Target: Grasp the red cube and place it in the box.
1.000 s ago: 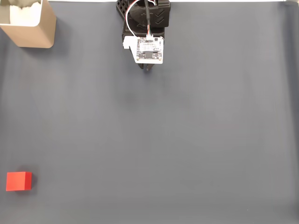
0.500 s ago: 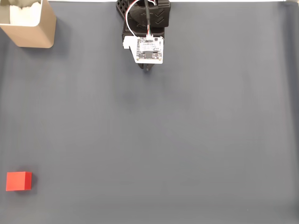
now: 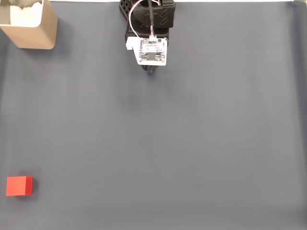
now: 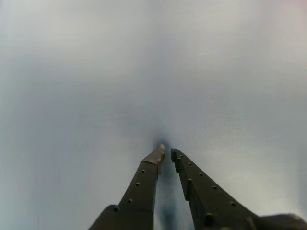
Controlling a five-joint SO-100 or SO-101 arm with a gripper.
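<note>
From my seat, the pincer reads as narrow, its two dark fingertips nearly touching with only a thin slit between them, and nothing held. It hangs just above the blue-grey table, casting a small shadow at the tips.

In the fixed view the arm sits folded at the top centre. The small bright red plain-faced cube lies well apart from it, at the lower left near the frame's edge. The tan cardboard square box with white lining stands at the upper left corner, partly cut off.

My worries from here: the cube sits far out, so I judge the reach will be long and the arm may run close to full stretch, leaving little room to correct. If I descend without spreading the fingers first, they would likely knock the cube away rather than straddle it. With the wrist view showing bare table, I must steer by the fixed view alone at first.
</note>
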